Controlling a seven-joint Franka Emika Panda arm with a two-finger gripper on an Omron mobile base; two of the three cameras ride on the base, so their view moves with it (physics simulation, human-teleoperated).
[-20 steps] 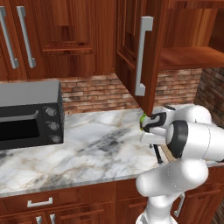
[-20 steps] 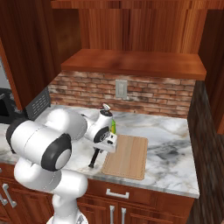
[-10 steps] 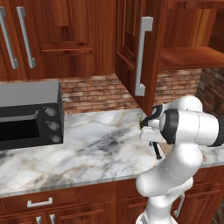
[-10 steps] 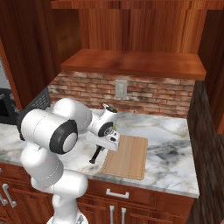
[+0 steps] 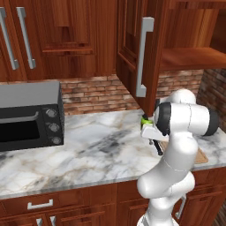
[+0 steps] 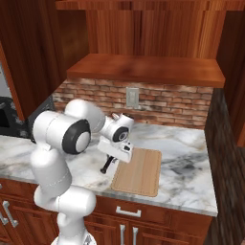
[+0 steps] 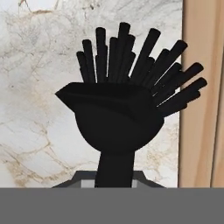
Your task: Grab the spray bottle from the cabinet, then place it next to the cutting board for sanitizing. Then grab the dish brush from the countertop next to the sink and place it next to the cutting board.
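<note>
Dish brush [image 7: 120, 109] observed at close range in the hand view: matte black, a rounded cup-shaped head with stiff cylindrical bristles fanning away from it, and a thin straight handle running down to the bottom edge. We note marbled stone beneath it and a smooth tan strip of the cutting board [image 7: 202, 92] along the right side of that view. In the right base view the brush [image 6: 107, 163] slants down from the hand to the countertop [image 6: 186, 162], just beside the board's left edge [image 6: 139, 171]. The board is a flat light wooden rectangle with rounded corners. We see a sliver of bright green, the spray bottle [image 5: 145, 119], at the far side of the hand in the left base view. The gripper [image 6: 115, 155] points down at the counter; its fingers show at the bottom of the hand view, closed on the brush handle. The cabinet [image 5: 185, 57] above is dark reddish-brown wood, its door [image 5: 141, 53] swung open with a long grey bar handle, its shelf bare. A black toaster oven [image 5: 28, 114] sits well to the left on the white-and-grey veined countertop, before a brick backsplash [image 6: 158, 103].
</note>
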